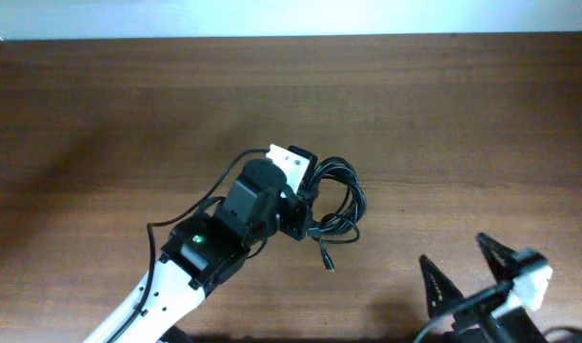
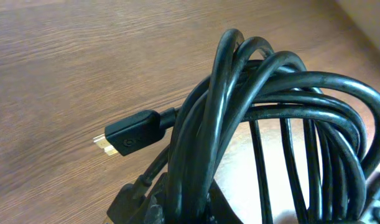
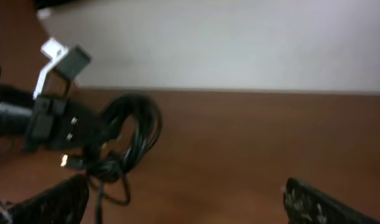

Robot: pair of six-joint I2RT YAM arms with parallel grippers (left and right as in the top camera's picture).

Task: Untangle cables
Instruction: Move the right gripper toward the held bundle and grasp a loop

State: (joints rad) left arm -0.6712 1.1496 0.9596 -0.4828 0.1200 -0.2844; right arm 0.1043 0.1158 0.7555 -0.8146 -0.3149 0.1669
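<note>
Overhead view: the left gripper (image 1: pixel 308 211) is closed on the coiled bundle of black cables (image 1: pixel 340 198) near the middle of the tabletop (image 1: pixel 129 114). 1 gold-tipped plug (image 2: pixel 130 135) sticks out. The right gripper (image 1: pixel 467 272) is spread wide, empty, well apart.

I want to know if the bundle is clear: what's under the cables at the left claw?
Bare wooden table shows under the cables, with one gold-tipped plug sticking out sideways. Where the left claw grips them is covered by the loops.

A brown wood-grain table (image 1: pixel 100 114) (evenly lit) meets a pale wall (image 3: pixel 239 43).
</note>
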